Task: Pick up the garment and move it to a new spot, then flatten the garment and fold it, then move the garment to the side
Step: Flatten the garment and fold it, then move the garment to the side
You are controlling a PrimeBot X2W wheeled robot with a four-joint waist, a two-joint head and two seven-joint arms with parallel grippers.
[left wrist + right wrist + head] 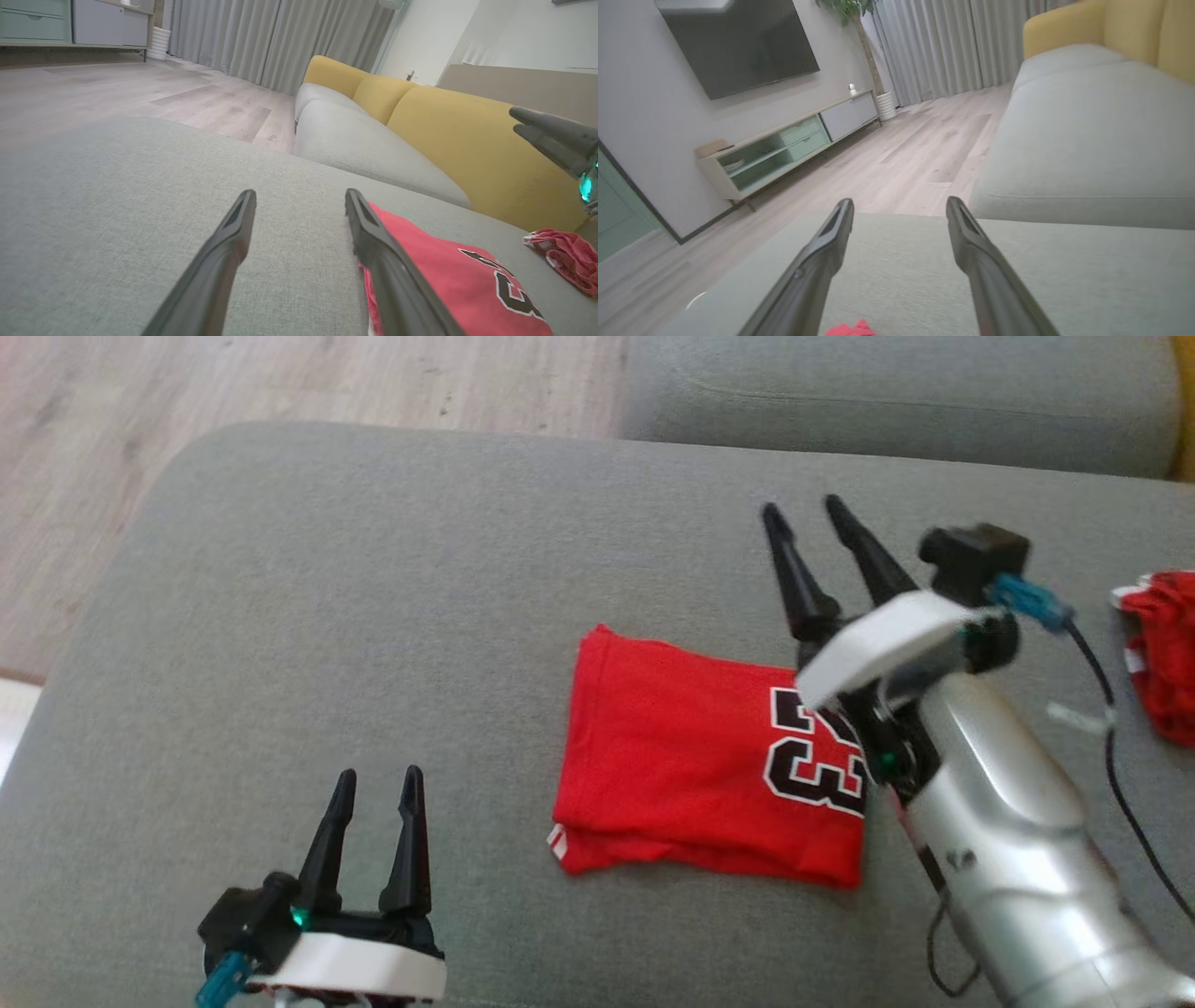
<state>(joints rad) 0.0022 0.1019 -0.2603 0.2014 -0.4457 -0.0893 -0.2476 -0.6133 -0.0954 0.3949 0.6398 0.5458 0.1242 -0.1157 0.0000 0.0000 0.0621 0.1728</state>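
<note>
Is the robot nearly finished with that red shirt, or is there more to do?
Done: the red jersey lies folded in a neat rectangle on the grey cushion. In hand: nothing; the left gripper and right gripper are both open and empty, the right one just past the jersey's far edge. Left: probably moving the folded jersey to the side.

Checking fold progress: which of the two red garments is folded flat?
The red jersey with the black number, in the middle; the other red garment lies crumpled at the right edge.
</note>
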